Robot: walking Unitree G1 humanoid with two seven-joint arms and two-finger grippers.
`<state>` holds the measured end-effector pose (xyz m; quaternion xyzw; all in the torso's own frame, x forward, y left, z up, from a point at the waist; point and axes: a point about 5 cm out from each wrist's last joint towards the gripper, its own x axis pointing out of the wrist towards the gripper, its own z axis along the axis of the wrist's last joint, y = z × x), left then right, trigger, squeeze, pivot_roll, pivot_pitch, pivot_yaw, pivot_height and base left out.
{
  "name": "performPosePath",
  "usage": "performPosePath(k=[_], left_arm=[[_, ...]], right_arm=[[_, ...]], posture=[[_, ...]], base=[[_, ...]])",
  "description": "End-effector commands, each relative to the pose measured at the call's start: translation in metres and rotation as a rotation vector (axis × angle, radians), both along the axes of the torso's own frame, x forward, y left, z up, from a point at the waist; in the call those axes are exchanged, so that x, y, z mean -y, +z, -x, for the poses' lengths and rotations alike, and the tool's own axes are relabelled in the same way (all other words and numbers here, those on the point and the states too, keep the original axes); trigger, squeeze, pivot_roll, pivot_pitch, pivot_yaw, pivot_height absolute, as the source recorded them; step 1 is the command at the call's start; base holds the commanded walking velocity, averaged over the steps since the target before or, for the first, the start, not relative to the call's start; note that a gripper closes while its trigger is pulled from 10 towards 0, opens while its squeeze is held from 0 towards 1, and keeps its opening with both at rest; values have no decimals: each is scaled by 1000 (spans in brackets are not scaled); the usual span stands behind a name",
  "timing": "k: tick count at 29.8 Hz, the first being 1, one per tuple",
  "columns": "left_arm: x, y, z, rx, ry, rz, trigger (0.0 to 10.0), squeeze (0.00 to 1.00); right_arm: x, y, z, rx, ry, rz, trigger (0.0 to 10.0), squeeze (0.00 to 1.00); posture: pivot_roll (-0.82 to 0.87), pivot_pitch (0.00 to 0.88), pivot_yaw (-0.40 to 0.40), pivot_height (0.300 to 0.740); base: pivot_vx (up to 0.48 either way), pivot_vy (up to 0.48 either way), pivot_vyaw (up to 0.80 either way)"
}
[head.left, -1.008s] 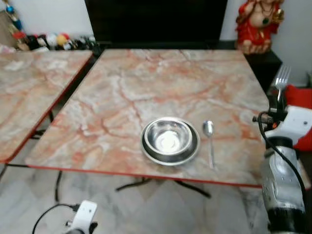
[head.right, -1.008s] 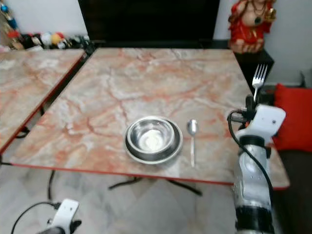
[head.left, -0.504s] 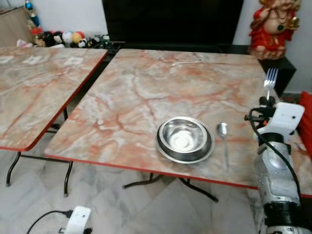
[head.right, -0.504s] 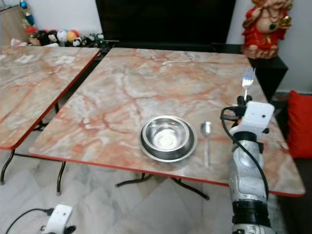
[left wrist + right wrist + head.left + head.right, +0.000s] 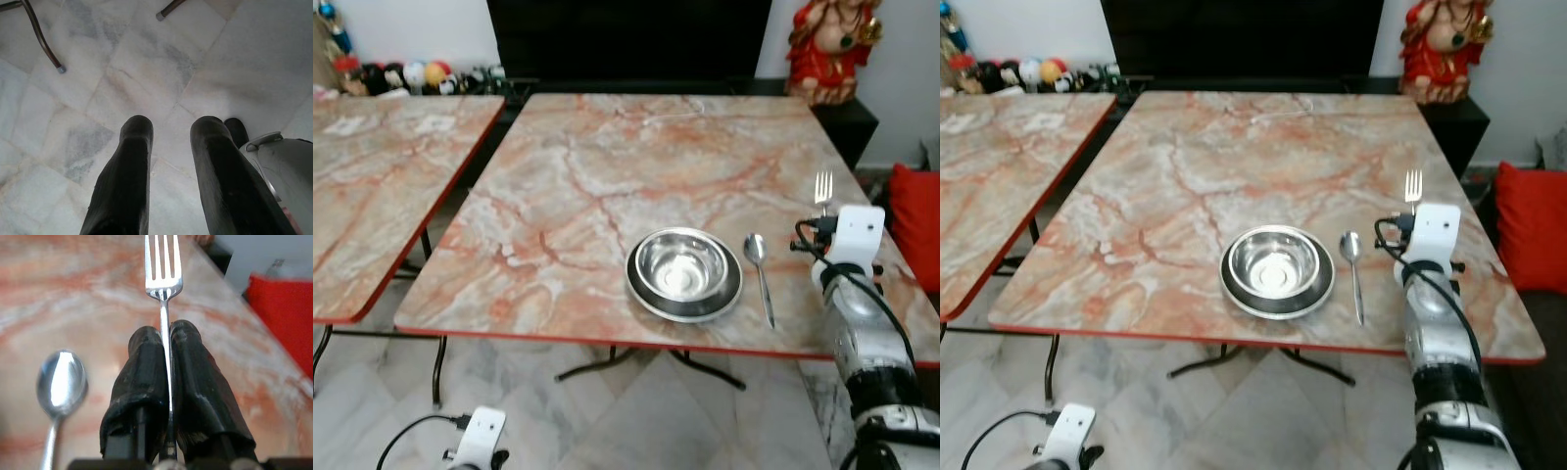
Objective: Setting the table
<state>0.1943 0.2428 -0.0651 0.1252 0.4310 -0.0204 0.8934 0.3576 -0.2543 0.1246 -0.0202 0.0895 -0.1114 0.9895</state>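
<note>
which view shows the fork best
The right wrist view: the fork stands close up, its handle pinched between the right claw fingers, tines clear. Both eye views show small tines poking above the wrist, over the table near the spoon.

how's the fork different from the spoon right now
The fork is clamped between the right gripper's fingers, above the table; the spoon lies flat on the table, right of the bowl. The fork ends in tines, pointing away from the robot; the spoon ends in a rounded bowl, also at its far end. Both are shiny metal, and they sit close to each other.
</note>
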Motion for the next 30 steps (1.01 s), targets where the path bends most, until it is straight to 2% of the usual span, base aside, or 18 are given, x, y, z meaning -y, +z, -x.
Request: performPosePath(k=[1,4,11,14,15,16,18,19,22,24,30], left_arm=[[-4,-2,4,-30,1,-12,10000,0],[-6,-1,4,-29,3,-14,10000,0],[-7,-2,6,-28,13,-8,10000,0],[-6,-2,7,-25,18,4,10000,0],[-6,-2,8,-20,20,12,10000,0],[-6,-2,8,-14,26,16,10000,0],[-7,-2,8,-10,28,19,10000,0],[-7,-2,9,-9,28,20,10000,0],[-10,-2,11,-13,28,17,10000,0],[-10,-3,12,-17,25,16,10000,0],[-10,-4,15,-22,18,16,10000,0]], right_arm=[[0,3,-4,-15,13,-27,10000,0],[-1,1,-9,-54,44,-78,10000,0],[-4,-7,-12,-98,45,-106,10000,0],[-3,-4,-12,-67,24,-100,10000,0],[-6,0,-14,-22,32,-106,10000,0],[-10,10,-16,86,56,-79,10000,0],[-12,16,-16,152,73,-58,10000,0],[-15,22,-15,232,75,-61,10000,0],[-21,27,-5,379,70,-71,10000,0],[-24,24,0,400,77,-57,10000,0],[-29,10,38,485,76,20,10000,0]], posture=[[50,0,29,740],[52,0,30,740],[65,0,26,740],[73,0,24,740],[70,0,27,740],[69,2,28,740],[69,2,28,740],[68,6,28,740],[56,16,29,740],[55,18,29,740],[34,30,37,740]], base=[[0,0,0],[0,0,0],[0,0,0],[0,0,0],[0,0,0],[0,0,0],[0,0,0],[0,0,0],[0,0,0],[0,0,0],[0,0,0]])
